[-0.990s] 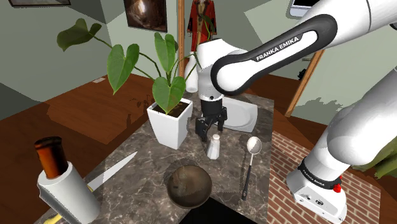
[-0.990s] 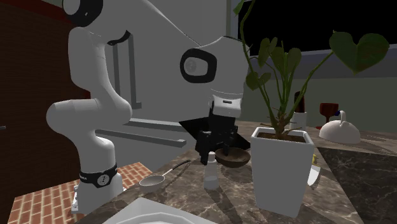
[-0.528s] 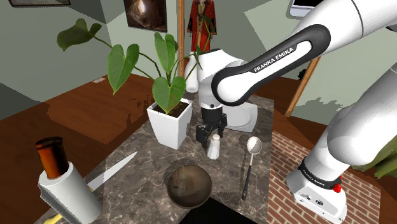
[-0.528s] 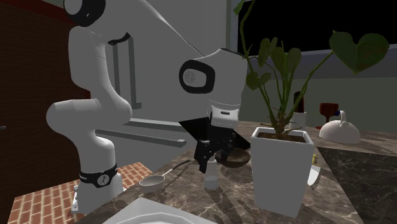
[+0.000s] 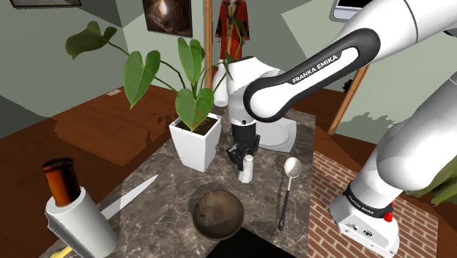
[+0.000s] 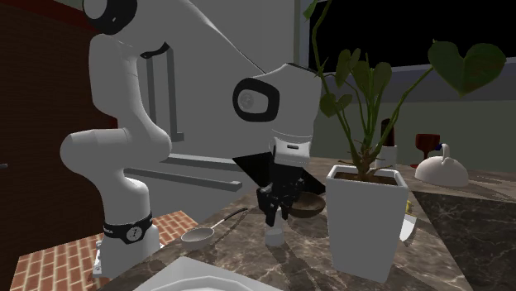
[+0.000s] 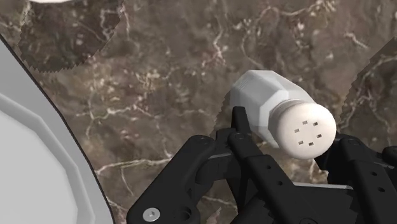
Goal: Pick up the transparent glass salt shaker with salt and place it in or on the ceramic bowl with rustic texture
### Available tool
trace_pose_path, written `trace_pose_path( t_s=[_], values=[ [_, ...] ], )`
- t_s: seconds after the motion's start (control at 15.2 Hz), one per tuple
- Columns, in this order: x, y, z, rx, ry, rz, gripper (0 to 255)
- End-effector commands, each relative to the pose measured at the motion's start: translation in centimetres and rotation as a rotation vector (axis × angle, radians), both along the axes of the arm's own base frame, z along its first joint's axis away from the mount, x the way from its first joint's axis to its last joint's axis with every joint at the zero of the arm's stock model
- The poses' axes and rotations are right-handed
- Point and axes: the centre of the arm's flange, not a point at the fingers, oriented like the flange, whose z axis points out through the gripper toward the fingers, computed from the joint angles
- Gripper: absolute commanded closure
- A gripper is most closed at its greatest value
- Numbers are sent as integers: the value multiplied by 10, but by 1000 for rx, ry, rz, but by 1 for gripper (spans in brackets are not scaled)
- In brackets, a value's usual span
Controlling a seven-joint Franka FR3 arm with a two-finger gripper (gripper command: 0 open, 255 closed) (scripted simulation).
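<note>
The salt shaker [image 5: 246, 171] is pale, with a faceted body and a white perforated cap [image 7: 307, 130]. It stands upright on the dark marble counter [image 5: 161, 183], right beside the white plant pot [image 5: 196, 143]. My gripper [image 5: 242, 156] reaches down over it and is shut on its upper part. In the wrist view the black fingers [image 7: 244, 136] press against both sides of the shaker [image 7: 267, 105] near the cap. The dark brown bowl [image 5: 217, 214] sits on the counter nearer the shoulder camera, apart from the shaker. In the second exterior view the bowl [image 6: 301, 206] lies just behind the gripper [image 6: 273, 210].
A metal spoon [image 5: 287, 189] lies to the shaker's right in the shoulder view, and a knife [image 5: 129, 198] lies at the left. A white plate [image 5: 277, 136] sits behind the gripper. A brown-topped bottle [image 5: 61, 183] stands at the near left. Large plant leaves [image 5: 192, 88] overhang the pot.
The gripper came down over the shaker with its fingers apart, then the fingers closed on the shaker's top. The shaker has stayed on the counter.
</note>
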Motion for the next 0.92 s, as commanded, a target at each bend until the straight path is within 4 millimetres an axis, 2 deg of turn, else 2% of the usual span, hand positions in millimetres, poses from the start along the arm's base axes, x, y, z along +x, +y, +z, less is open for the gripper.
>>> trace_pose_path(
  t_s=[0.0, 0.4, 0.86],
  values=[
    [0, 0, 0, 0, 1, 1, 255],
    [0, 0, 0, 0, 1, 1, 255],
    [0, 0, 37, 0, 1, 1, 255]
  ],
)
